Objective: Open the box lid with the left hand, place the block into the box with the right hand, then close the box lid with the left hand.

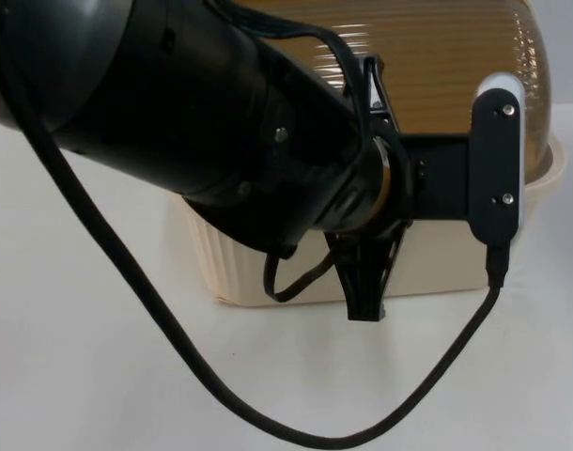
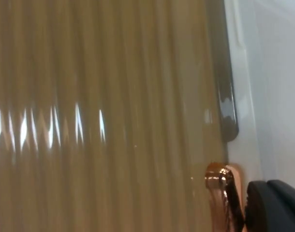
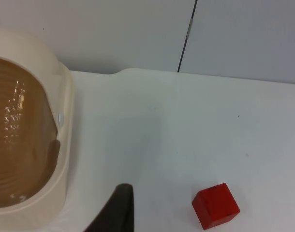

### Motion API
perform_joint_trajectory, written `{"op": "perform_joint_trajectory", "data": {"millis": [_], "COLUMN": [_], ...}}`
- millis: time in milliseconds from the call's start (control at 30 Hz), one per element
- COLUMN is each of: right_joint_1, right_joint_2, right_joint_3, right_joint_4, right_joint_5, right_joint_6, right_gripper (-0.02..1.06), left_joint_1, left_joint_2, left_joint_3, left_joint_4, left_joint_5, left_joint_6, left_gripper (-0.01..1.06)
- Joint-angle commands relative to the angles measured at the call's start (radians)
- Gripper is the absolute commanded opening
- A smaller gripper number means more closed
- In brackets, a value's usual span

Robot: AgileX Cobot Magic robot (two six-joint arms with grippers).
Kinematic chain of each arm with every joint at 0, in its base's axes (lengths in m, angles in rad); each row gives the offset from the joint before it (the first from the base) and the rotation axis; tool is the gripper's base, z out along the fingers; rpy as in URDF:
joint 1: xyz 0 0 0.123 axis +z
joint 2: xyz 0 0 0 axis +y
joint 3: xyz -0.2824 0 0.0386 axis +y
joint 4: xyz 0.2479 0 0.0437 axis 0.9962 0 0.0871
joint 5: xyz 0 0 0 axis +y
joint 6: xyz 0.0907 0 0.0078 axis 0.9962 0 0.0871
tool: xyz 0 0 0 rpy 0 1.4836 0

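The left gripper (image 1: 366, 305) hangs over the front wall of the cream box (image 1: 437, 268), close against its ribbed amber lid (image 1: 427, 66), which looks shut down to the rim; whether its fingers (image 2: 275, 205) are apart or grip the lid's edge I cannot tell. The red block (image 3: 216, 205) sits on the white table (image 3: 186, 135), well apart from the box, with bare room all round it. The right gripper (image 3: 119, 212) waits above the table between box and block, its opening unclear.
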Motion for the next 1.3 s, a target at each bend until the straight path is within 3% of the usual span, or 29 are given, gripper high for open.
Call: {"op": "perform_joint_trajectory", "data": {"millis": [0, 167, 800, 1000, 1267], "right_joint_1": [-0.001, -0.001, -0.001, -0.001, -0.001], "right_joint_2": [-0.003, -0.003, -0.003, -0.003, -0.003], "right_joint_3": [-0.007, -0.007, -0.007, -0.007, -0.007], "right_joint_4": [-0.008, -0.008, -0.008, -0.008, -0.008], "right_joint_5": [-0.002, 0.0, 0.0, 0.002, 0.002], "right_joint_6": [0.006, 0.006, 0.006, 0.006, 0.006], "right_gripper": [1.05, 1.05, 1.05, 1.05, 1.05], "left_joint_1": [0.005, -0.002, 0.005, 0.005, 0.058], "left_joint_2": [0.0, 0.0, 0.0, 0.0, 0.0], "left_joint_3": [-0.004, -0.004, -0.017, -0.048, -0.109], "left_joint_4": [0.021, 0.053, 0.132, 0.132, 0.132], "left_joint_5": [0.039, 0.114, 0.129, 0.191, 0.196], "left_joint_6": [-0.003, -0.003, -0.023, -0.029, -0.022], "left_gripper": [0.0, 0.0, 0.0, 0.0, 0.0]}}
